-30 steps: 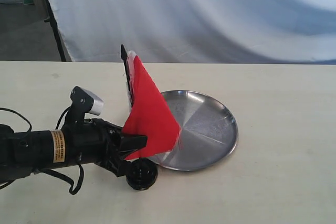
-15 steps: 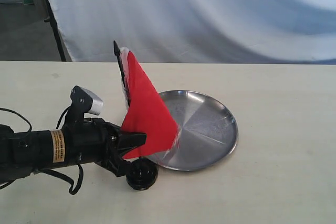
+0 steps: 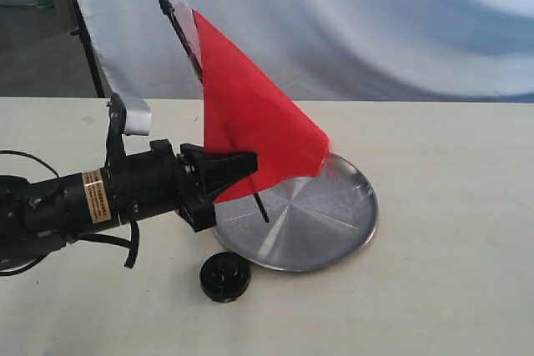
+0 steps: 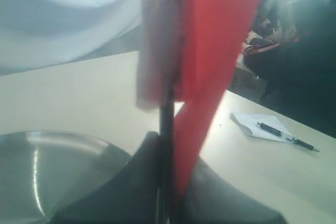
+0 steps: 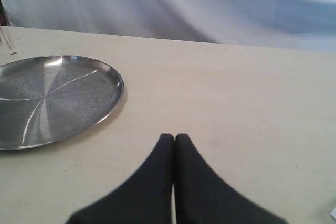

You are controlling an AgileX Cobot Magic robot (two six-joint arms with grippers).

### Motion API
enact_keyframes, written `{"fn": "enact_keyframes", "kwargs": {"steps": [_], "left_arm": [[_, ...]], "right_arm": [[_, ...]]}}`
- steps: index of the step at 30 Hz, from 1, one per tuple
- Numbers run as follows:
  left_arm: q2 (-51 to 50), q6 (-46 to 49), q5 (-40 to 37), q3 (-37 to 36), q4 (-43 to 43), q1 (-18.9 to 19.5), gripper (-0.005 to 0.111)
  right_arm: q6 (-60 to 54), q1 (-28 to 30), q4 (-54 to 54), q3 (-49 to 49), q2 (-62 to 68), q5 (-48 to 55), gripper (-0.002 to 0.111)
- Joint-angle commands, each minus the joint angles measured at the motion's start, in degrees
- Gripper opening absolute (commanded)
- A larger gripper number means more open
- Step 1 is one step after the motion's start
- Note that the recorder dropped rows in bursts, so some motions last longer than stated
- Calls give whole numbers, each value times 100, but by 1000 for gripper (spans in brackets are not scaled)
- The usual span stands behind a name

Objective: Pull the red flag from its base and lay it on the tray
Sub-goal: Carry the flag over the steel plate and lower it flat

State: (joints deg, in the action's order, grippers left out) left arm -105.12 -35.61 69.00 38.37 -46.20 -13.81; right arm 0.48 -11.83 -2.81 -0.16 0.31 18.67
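My left gripper (image 3: 242,168) is shut on the thin black pole of the red flag (image 3: 250,122), holding it in the air, tilted, with its pointed tip up to the left. The pole's lower end hangs free over the near-left part of the tray (image 3: 334,223). The black base (image 3: 224,277) sits alone on the table in front of the tray's near-left rim. In the left wrist view the pole of the red flag (image 4: 220,51) runs between the two black fingers (image 4: 131,182). My right gripper (image 5: 174,139) is shut with nothing in it, low over bare table beside the tray (image 5: 47,98).
A white cloth backdrop (image 3: 334,22) hangs behind the table's far edge, with a dark stand leg (image 3: 83,35) at the back left. A sheet of paper with a pen (image 4: 278,130) lies on the table in the left wrist view.
The left gripper has risen with the flag. The pole has come out of the base, which stays on the table, and the flag now leans over the tray.
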Motion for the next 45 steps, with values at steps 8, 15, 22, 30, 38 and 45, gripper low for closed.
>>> {"fn": "enact_keyframes", "kwargs": {"steps": [8,15,22,30,38,45], "left_arm": [[-19,-3094,-846,814,-482,-6,0],[-549,-4035,-1244,1358,-742,-397,0],[-1255,-4816,-1471,2114,-947,-758,0],[-1621,-6255,-1631,2754,-1652,-758,0],[-1983,-6427,-2139,2777,-1692,-758,0],[-2093,-6427,-2298,2948,-1669,-758,0]], "right_arm": [[15,29,-3,16,-31,-34,0],[15,29,-3,16,-31,-34,0],[15,29,-3,16,-31,-34,0],[15,29,-3,16,-31,-34,0],[15,29,-3,16,-31,-34,0],[15,29,-3,16,-31,-34,0]]}}
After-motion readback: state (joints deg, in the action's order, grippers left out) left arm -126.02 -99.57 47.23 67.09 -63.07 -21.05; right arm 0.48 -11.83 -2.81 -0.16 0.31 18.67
